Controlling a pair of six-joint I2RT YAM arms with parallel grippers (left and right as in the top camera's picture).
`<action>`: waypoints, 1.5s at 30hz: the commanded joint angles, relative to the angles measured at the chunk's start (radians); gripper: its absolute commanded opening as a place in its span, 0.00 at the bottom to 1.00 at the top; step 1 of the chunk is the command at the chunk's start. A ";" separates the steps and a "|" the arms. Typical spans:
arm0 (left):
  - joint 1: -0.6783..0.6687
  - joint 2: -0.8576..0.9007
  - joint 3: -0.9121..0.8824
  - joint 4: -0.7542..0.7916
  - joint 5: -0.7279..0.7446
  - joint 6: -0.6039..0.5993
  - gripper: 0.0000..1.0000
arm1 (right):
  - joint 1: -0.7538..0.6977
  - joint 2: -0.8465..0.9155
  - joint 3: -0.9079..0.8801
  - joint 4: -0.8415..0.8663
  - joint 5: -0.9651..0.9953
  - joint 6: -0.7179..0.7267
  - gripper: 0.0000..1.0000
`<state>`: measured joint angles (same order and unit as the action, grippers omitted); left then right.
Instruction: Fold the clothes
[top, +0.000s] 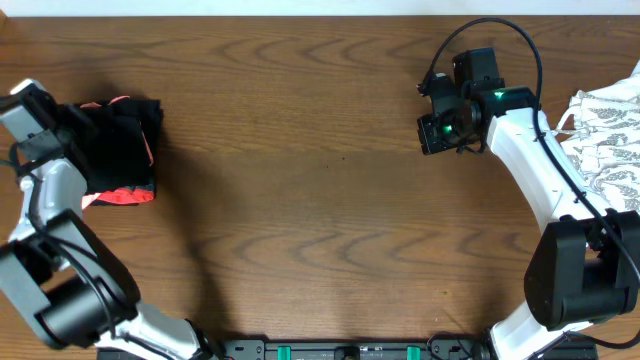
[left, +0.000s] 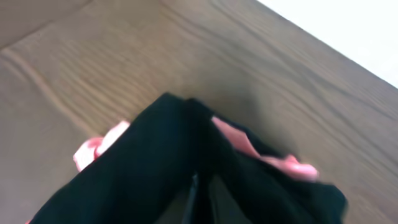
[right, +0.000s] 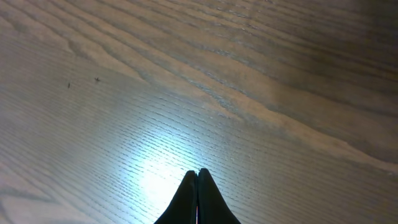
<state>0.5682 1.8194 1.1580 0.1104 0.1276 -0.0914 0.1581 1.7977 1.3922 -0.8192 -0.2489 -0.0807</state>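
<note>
The left wrist view is blurred, and the black garment (left: 161, 168) is cut off there by the bottom edge. The pink garment (top: 125, 196) is mostly covered by it. Overhead, the white patterned garment (top: 610, 130) is cropped at the right edge.

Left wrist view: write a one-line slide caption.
Left gripper, fingers closed, pinches a bunched black garment over coral-pink fabric on the wooden table.
</note>
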 joint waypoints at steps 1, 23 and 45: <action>-0.016 0.051 0.004 0.043 -0.007 0.108 0.08 | 0.000 0.004 0.002 -0.002 0.018 0.017 0.02; -0.043 0.487 0.004 0.026 -0.133 0.169 0.08 | -0.001 0.004 0.002 -0.006 0.070 0.043 0.03; -0.146 -0.220 0.004 -0.258 -0.132 0.112 0.98 | -0.002 0.004 0.002 0.041 0.099 0.043 0.61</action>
<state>0.4351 1.7012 1.1587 -0.1211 -0.0032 0.0292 0.1581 1.7977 1.3922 -0.7860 -0.1532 -0.0349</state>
